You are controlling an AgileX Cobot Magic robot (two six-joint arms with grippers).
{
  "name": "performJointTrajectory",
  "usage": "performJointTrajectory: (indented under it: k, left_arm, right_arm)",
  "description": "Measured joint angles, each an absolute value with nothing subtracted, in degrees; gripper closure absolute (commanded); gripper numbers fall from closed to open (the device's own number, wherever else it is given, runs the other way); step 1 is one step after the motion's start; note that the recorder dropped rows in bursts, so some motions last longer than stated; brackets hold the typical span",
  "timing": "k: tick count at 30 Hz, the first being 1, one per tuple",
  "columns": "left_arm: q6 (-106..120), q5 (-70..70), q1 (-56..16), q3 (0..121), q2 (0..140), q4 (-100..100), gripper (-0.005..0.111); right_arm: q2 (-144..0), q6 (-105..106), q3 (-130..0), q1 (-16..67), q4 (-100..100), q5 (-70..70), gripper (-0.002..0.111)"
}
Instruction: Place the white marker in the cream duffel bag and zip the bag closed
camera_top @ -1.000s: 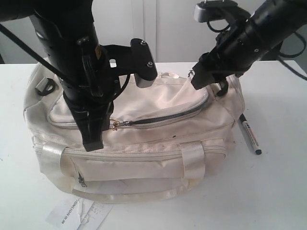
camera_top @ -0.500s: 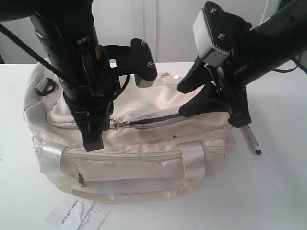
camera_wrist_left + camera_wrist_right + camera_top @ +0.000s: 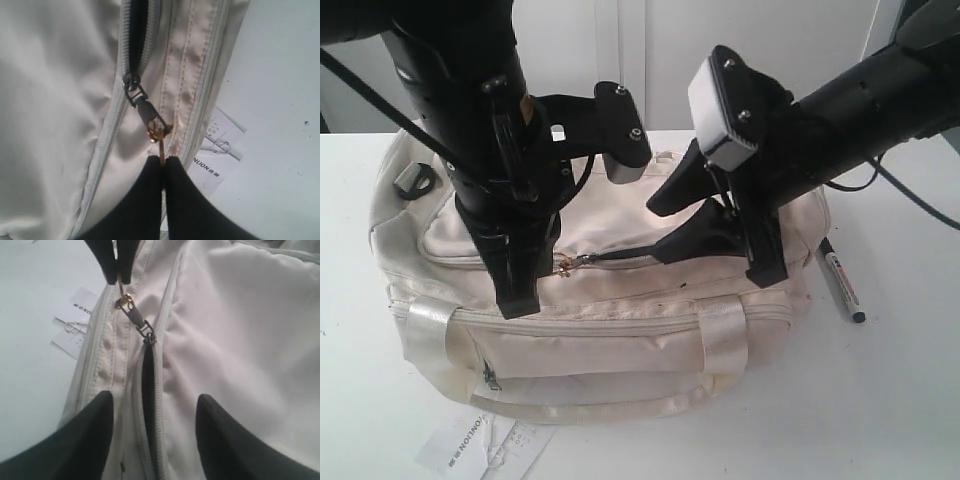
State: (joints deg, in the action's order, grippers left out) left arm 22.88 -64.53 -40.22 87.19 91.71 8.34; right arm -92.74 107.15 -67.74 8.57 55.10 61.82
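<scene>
Got the left gripper [image 3: 162, 162] pinched on the zipper pull [image 3: 156, 131], right gripper [image 3: 154, 397] spread wide over the cream duffel bag [image 3: 620, 340]. Seeing the white marker [image 3: 840, 280] lying right of it.

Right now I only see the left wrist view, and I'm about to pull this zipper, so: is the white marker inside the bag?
Observer: No, the white marker lies on the table beside the cream duffel bag, at the right arm's end.
Operator: Is the right gripper holding it?
Observer: No, the right gripper hangs open and empty above the bag's zipper gap.
Operator: How far does that gap run?
Observer: From the zipper pull that your left gripper pinches to under the right gripper; beyond that it is hidden.
</scene>
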Motion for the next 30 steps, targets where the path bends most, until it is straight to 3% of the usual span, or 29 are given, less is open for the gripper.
performJointTrajectory:
  k: [8,18,22,30]
  left_arm:
    - [22.88,-64.53,-40.22,87.19,91.71,8.34,0.107]
    - [22.88,-64.53,-40.22,87.19,91.71,8.34,0.107]
    - [22.88,-64.53,-40.22,87.19,91.71,8.34,0.107]
    - [22.88,-64.53,-40.22,87.19,91.71,8.58,0.107]
  right_arm:
    - [-95.12,107.25,-67.74,9.62,55.1,57.57,0.074]
    - [-95.95,107.25,-67.64,9.75,54.07,57.33,0.077]
    - [-96.31,107.13,-67.64,9.75,53.82,57.33,0.108]
    - [-96.31,106.64,-67.63,9.75,52.88,56.85,0.108]
